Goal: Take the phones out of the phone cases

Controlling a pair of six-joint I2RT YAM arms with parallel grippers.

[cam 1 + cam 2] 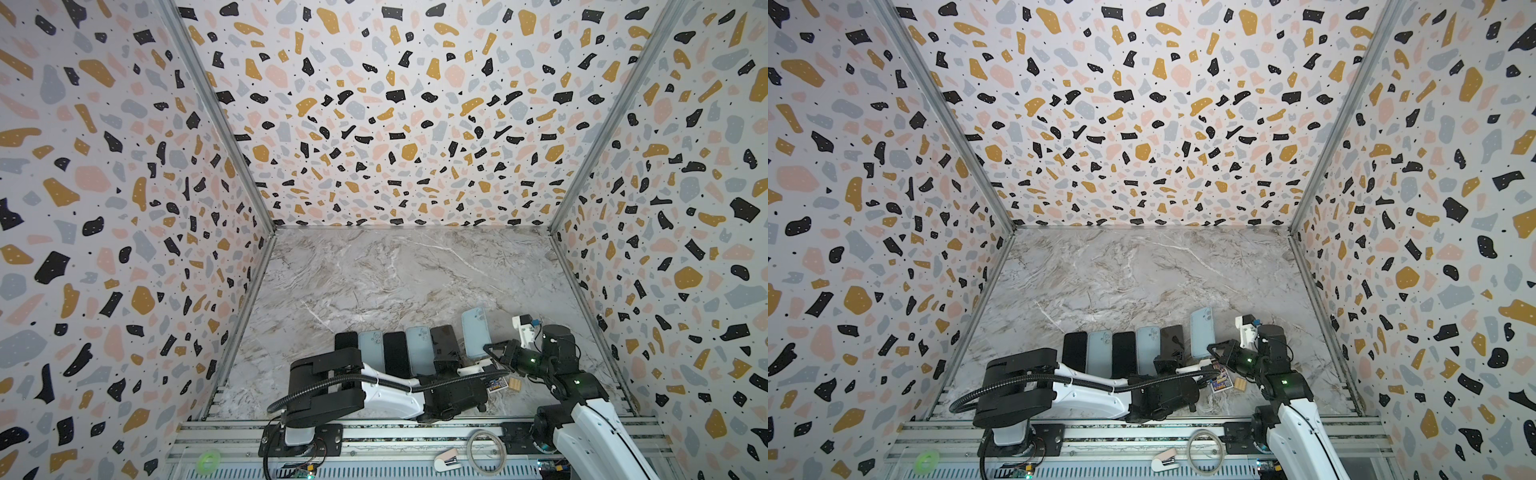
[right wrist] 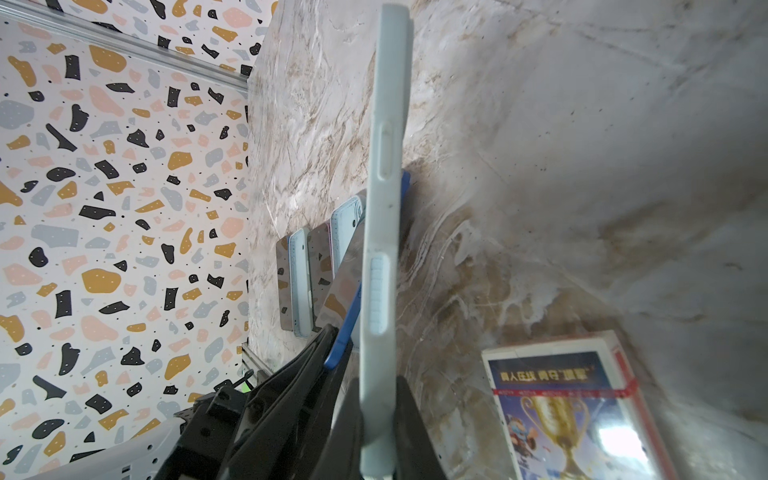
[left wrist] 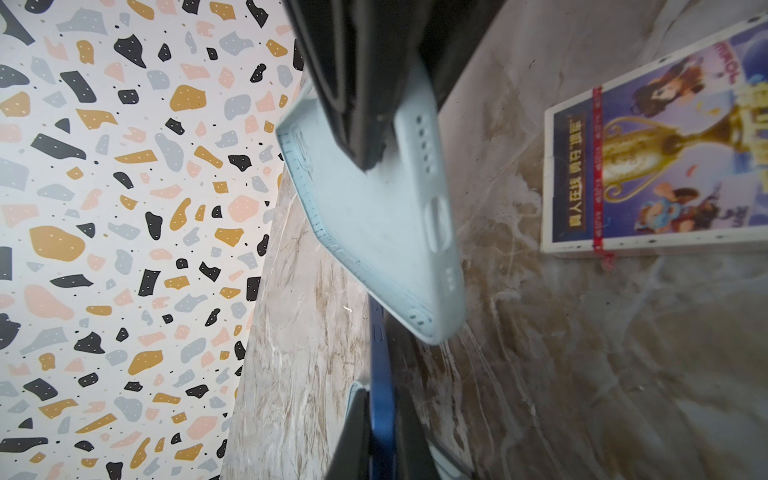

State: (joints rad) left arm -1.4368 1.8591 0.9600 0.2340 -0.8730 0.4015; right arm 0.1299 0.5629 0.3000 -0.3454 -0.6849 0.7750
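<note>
The phone (image 1: 444, 340) has a dark screen and a blue rim (image 3: 379, 365). My left gripper (image 3: 380, 395) is shut on its near end, the same grip showing in both top views (image 1: 446, 360) (image 1: 1168, 360). The pale blue phone case (image 1: 474, 331) (image 1: 1202, 332) is to the right of the phone and is held edge-on by my right gripper (image 2: 376, 382) (image 1: 488, 348), which is shut on its near end. In the top views phone and case look side by side and apart. In the right wrist view the phone (image 2: 347, 328) crosses behind the case (image 2: 382, 208).
Left of the held phone lies a row of several dark phones (image 1: 395, 353) and pale blue cases (image 1: 371, 349). A picture card box (image 1: 497, 384) and a small wooden block (image 1: 515, 383) lie near the front. Patterned walls enclose the marble table (image 1: 395, 282).
</note>
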